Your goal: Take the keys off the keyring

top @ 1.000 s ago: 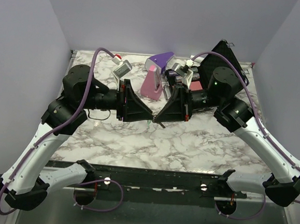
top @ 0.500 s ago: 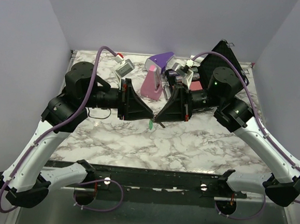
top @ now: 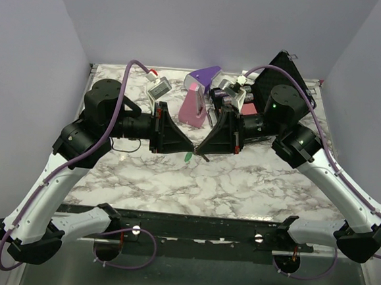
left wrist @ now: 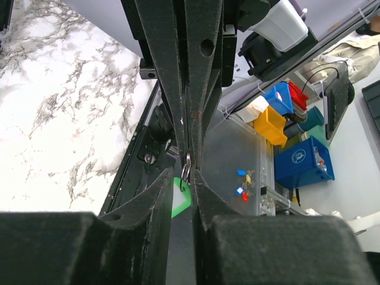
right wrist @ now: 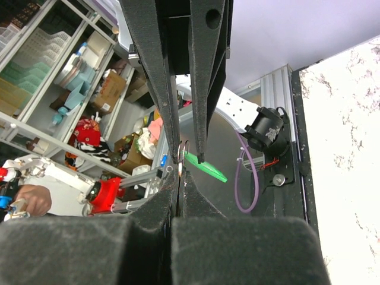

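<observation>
Where r. hand [top: 204, 155] meets l. hand [top: 191, 150], r. pinches keyring [left wrist: 186, 169], green key [left wrist: 181, 200] in l.'s narrow gap, grip unclear.

Bright green key [left wrist: 181, 200], seemingly grey keyring [left wrist: 186, 171], grey-veined white marble table [top: 240, 179], purple-and-pink wedge [top: 199, 97].

You've got a thin shiny metal keyring [left wrist: 186, 169], smooth green plastic key head [left wrist: 180, 202], matt grainy black fingers [left wrist: 136, 237], and a glossy marble-look table [top: 240, 186].
</observation>
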Robot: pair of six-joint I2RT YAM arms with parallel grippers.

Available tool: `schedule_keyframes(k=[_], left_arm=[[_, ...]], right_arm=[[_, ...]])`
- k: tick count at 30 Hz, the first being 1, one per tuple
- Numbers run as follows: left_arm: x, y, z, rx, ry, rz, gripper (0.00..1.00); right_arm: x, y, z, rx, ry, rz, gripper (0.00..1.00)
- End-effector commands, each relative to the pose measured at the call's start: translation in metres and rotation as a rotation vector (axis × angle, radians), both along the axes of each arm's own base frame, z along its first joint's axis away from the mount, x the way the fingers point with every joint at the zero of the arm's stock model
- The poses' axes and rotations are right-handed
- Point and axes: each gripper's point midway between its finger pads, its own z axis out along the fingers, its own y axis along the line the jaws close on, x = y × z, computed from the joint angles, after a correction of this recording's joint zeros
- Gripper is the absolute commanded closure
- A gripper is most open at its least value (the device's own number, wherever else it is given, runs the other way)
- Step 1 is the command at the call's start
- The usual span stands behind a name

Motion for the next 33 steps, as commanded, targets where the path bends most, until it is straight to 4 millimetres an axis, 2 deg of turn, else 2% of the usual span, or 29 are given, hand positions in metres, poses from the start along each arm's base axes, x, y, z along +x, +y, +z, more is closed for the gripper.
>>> schedule_keyframes(k=[1,7,11,13,17,19,25,31,33], left_arm=[[-0.002,0.002,0.010,-0.012,-0.043,0.006,0.78],[0.001,0.002,0.010,-0.009,-0.039,0.013,0.99],[0.001,0.002,0.012,-0.008,-0.035,0.020,1.00],[0.002,0.002,0.013,-0.012,-0.026,0.034,1.00],[0.009,0.002,0.019,-0.032,-0.001,0.090,1.00],[0.013,0.002,0.023,-0.046,0.014,0.125,1.00],[0.021,0.005,0.042,-0.131,0.030,0.206,1.00],[0.020,0.004,0.059,-0.191,0.047,0.206,1.00],[0.020,0.004,0.059,-0.190,0.046,0.200,1.00]], right_arm=[[0.000,0.000,0.016,0.045,-0.058,-0.009,0.99],[0.002,0.000,0.016,0.046,-0.061,-0.021,0.99],[0.003,0.001,0.017,0.052,-0.059,-0.032,0.98],[0.006,0.002,0.020,0.061,-0.065,-0.056,0.83],[0.013,0.002,0.027,0.093,-0.070,-0.118,0.59],[0.018,0.002,0.032,0.122,-0.070,-0.160,0.56],[0.039,-0.004,0.053,0.256,-0.016,-0.346,0.55],[0.036,-0.001,0.065,0.282,0.037,-0.308,0.54],[0.034,0.001,0.069,0.287,0.032,-0.287,0.57]])
